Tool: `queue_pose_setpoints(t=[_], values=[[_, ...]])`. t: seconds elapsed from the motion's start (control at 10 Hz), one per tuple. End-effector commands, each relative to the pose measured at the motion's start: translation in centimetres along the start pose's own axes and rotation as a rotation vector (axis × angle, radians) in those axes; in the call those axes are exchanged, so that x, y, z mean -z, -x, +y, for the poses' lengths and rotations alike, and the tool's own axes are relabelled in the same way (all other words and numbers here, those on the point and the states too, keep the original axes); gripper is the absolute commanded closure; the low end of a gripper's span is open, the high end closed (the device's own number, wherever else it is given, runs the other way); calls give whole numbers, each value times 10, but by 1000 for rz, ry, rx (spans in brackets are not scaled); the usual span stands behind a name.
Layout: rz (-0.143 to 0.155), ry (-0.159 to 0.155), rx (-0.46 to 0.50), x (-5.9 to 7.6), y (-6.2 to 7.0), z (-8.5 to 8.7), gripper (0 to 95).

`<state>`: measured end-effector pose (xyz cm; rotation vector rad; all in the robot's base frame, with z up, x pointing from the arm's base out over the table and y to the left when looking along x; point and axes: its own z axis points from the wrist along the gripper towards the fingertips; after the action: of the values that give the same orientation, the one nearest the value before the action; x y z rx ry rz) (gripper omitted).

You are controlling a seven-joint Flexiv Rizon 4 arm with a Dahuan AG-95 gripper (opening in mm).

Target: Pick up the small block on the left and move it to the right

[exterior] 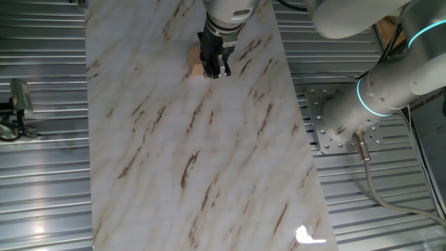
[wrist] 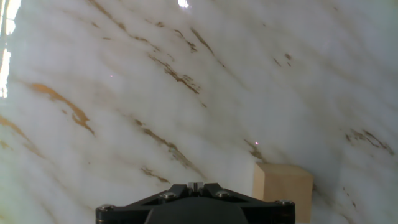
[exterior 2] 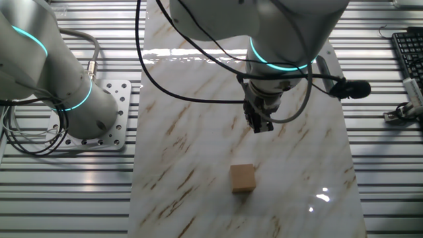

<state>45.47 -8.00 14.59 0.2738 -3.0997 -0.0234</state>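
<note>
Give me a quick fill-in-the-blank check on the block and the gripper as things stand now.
1. The small block is made of ____.
2. It rests on the ____-patterned table.
3. The gripper hangs above the table and holds ____.
4. The number of blocks on the table is ____.

Missing words: wood; marble; nothing; one

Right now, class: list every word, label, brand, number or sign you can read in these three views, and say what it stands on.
Readable text: "GROUP".
Panel beside the robot base: dark lettering at the right edge of one fixed view, partly cut off, with "GROUP" readable.
Keyboard: key legends too small to read.
Small block, marble tabletop and gripper: unmarked.
</note>
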Motion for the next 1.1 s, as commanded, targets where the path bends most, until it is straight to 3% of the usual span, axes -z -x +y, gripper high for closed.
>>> queue_pose_setpoints(t=[0.1,0.9,1.1], values=[[-1,3,-2,0,0,0,950],[-1,23,10,0,0,0,950],[4,42,20,0,0,0,950]])
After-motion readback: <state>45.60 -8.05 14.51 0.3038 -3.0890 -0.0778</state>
